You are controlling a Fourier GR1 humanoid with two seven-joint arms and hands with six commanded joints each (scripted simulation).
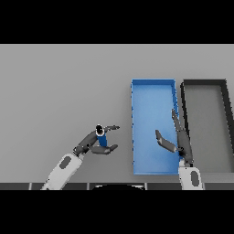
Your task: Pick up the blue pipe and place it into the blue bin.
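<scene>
Now the left hand has its fingers open round the upright blue pipe, left of the blue bin; grip firmly, lift clear of its wall. Right hand hangs loose-fingered over it.

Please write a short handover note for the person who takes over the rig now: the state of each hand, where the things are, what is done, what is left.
Left hand: fingers and thumb open either side of the short blue pipe, which stands about upright, left of the bin.
Right hand: open, holds nothing, over the right part of the bin.
Rectangular blue bin: on the grey table, nothing in it. A dark grey bin stands beside it on the right.
Done: left hand brought to the pipe.
Left: grasp the pipe, carry it right and put it into the blue bin.
</scene>
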